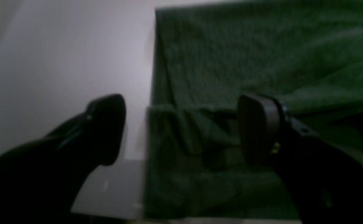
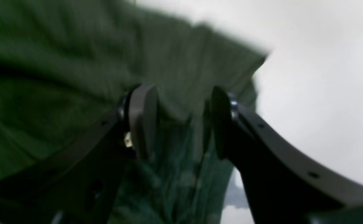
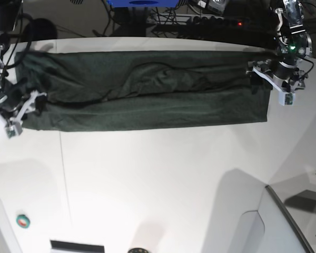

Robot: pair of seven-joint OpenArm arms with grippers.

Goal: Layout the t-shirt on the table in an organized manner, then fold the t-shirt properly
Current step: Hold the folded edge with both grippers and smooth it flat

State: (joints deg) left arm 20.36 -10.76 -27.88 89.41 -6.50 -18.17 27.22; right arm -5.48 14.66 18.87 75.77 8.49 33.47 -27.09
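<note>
A: Dim and soft in both wrist views; heavy blur across the t-shirt (image 2: 75, 62), weave barely readable.

B: Worse in the right wrist view, smeared along the cloth's edge. Near fingers (image 1: 106, 127) out of focus, almost pure black.

A: Brighter from the base view. Sharp enough, with broad glare on the table (image 3: 163, 174) toward its near edge.

B: Soft grey shadows near the right corner. Slight bending of straight lines at the frame edges.
</note>
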